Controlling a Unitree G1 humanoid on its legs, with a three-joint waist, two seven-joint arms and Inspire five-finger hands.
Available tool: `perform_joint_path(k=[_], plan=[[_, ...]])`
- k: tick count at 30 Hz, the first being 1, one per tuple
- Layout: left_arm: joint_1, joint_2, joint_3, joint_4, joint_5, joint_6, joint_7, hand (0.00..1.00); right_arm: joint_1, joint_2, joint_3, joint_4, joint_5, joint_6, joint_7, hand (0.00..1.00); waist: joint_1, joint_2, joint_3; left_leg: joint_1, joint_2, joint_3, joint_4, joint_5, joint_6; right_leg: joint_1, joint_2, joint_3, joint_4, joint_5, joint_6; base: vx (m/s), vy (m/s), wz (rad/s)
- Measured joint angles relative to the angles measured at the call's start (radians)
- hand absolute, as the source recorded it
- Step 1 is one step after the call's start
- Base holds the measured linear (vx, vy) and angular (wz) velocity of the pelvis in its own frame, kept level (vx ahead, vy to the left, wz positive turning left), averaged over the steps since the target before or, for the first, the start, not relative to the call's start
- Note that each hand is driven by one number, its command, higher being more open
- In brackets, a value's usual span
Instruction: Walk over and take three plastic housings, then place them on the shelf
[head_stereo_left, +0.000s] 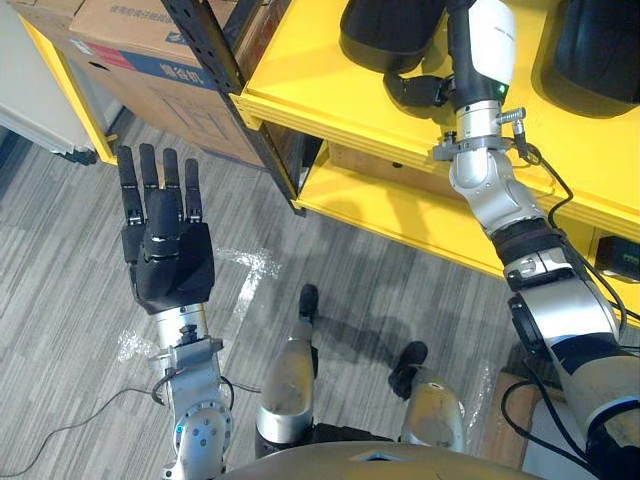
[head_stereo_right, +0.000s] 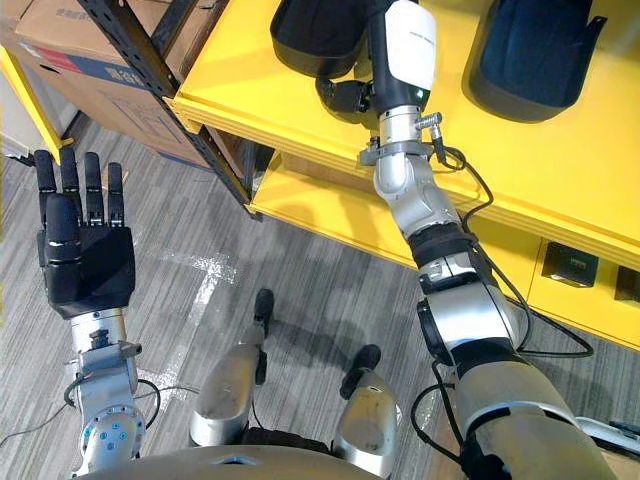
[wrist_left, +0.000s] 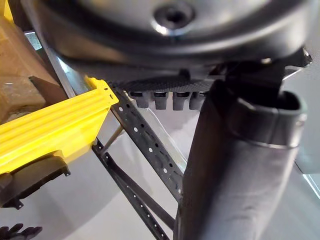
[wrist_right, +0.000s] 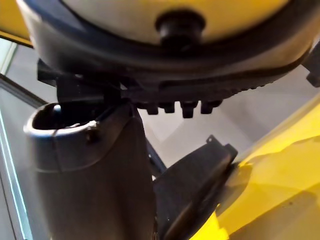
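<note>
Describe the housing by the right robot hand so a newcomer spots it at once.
Find the yellow shelf; on its upper level sit two black plastic housings. Pick the left housing, nearer the dark upright post; unlike the right housing, it has the right robot hand at its front edge.

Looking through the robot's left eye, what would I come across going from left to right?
Left hand, open above the floor → black shelf post → dark plastic housing on the yellow shelf → right hand beside it → second dark housing.
</note>
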Motion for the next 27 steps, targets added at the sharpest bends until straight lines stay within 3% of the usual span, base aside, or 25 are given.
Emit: perform_joint_path(k=[22, 27], plan=[[-0.010, 0.001, -0.029, 0.000, -0.003, -0.004, -0.007, 1.00, -0.019, 0.000, 0.011, -0.004, -0.040, -0.002, -0.058, 1.00, -0.003, 0.007, 0.005, 0.002, -0.016, 0.015, 0.000, 0.008, 0.015, -0.031, -0.029, 0.022, 0.051, -0.023, 0.002, 0.01, -0.036, -0.01], [-0.008, 0.005, -0.051, 0.008, -0.003, -0.005, -0.014, 1.00, 0.095, 0.001, -0.023, -0.233, -0.041, -0.003, -0.056, 1.00, -0.016, 0.007, 0.005, 0.018, -0.016, 0.032, 0.001, 0.011, 0.018, -0.023, -0.027, 0.036, 0.046, -0.015, 0.013, 0.05, -0.043, -0.08]])
